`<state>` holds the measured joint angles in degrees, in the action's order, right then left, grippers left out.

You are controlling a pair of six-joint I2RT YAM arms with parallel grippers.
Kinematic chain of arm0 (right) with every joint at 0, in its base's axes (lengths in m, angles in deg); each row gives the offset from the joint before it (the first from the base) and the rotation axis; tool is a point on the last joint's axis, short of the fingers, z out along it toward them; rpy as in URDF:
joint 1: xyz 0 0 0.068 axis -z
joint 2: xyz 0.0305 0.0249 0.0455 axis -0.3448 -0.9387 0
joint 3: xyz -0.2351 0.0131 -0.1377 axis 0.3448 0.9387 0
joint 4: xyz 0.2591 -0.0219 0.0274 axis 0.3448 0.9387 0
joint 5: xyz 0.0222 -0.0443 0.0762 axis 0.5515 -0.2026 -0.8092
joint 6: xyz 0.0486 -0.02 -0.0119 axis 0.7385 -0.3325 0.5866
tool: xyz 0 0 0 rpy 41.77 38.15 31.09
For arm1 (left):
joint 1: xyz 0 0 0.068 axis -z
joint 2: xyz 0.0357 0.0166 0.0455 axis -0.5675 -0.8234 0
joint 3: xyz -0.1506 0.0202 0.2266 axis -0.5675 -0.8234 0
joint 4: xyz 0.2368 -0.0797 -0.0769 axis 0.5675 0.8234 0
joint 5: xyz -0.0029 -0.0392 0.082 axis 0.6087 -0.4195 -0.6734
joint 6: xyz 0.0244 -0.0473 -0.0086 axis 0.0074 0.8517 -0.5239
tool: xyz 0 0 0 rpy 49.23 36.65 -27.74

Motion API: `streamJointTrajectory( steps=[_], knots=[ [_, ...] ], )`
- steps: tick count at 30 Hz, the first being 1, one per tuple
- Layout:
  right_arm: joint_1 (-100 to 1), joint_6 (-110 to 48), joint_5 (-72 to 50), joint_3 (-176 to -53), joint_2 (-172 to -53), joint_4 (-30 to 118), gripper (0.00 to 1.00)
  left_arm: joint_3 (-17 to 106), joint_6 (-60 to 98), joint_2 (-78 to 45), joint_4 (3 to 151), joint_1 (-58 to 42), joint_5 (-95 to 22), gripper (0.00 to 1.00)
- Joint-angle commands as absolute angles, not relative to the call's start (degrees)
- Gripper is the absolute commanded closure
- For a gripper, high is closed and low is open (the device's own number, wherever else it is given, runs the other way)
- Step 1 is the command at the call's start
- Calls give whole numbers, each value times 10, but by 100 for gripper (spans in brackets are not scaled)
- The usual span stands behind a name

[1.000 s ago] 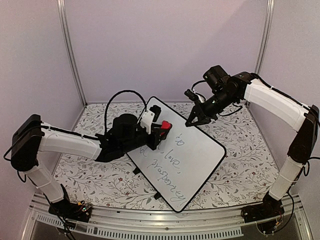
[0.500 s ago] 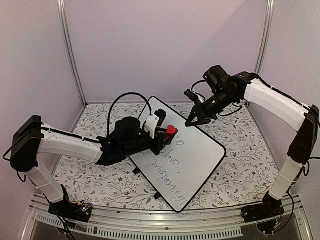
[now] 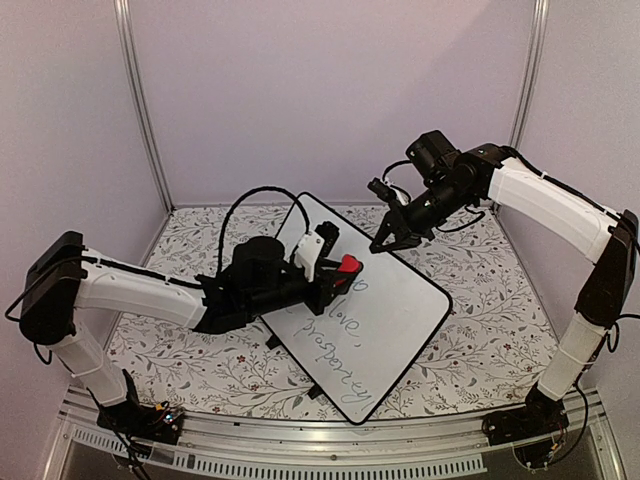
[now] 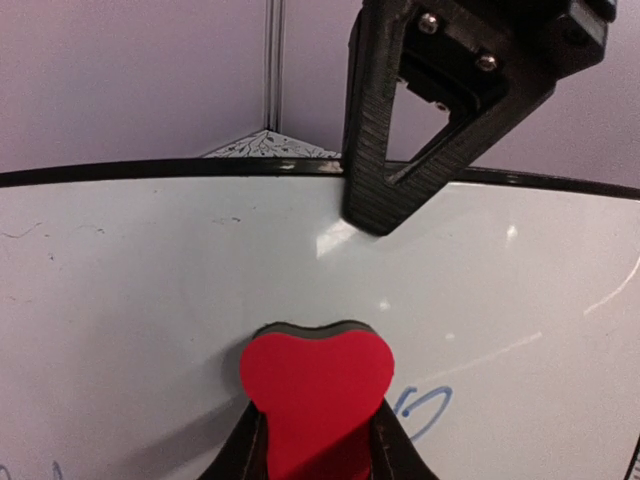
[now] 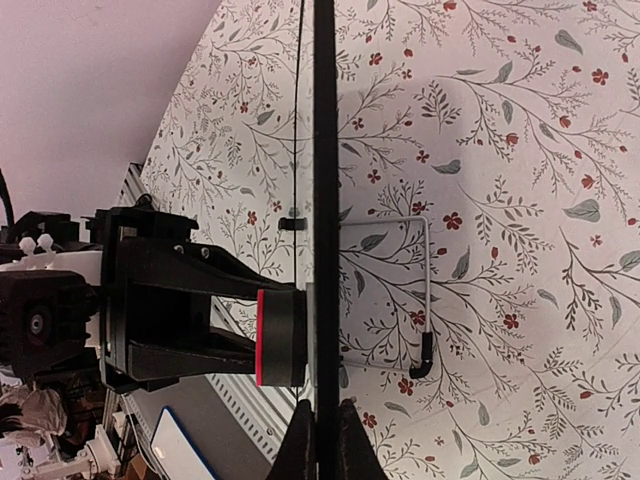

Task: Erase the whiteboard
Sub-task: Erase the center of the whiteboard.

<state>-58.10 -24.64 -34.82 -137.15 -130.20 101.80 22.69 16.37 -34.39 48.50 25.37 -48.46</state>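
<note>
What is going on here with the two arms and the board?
The left gripper holds a red eraser flat against the whiteboard, at the top of the handwriting. The right gripper pinches the board's far edge, apparently steadying it. Several words of writing are not yet wiped.

from above, the left arm (image 3: 140, 290) covers the near-left part of the whiteboard (image 3: 400, 310), hiding where the lines of handwriting (image 3: 335, 345) begin; the top line is too small to read. in the left wrist view the bottom edge cuts off the left gripper (image 4: 317, 445) just below the red eraser (image 4: 317, 375). the right wrist view shows the board edge-on, its face unseen, and only the fingertips of the right gripper (image 5: 320, 440).
</note>
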Motion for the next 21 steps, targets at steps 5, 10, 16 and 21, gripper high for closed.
streamJointTrajectory(
  steps=[5, 10, 16, 21],
  knots=[
    [-598, -253, -389, -1366, -1300, 1006, 100, 217, 151, -312, 464, 243, -510, 100],
    [-598, -255, -388, -1365, -1301, 1007, 100, 223, 141, -269, 497, 205, -512, 100],
    [-598, -256, -385, -1362, -1298, 997, 100, 197, 167, -217, 492, 198, -500, 100],
    [-598, -266, -368, -1372, -1298, 1000, 100, 177, 163, -214, 475, 205, -512, 100]
  ],
)
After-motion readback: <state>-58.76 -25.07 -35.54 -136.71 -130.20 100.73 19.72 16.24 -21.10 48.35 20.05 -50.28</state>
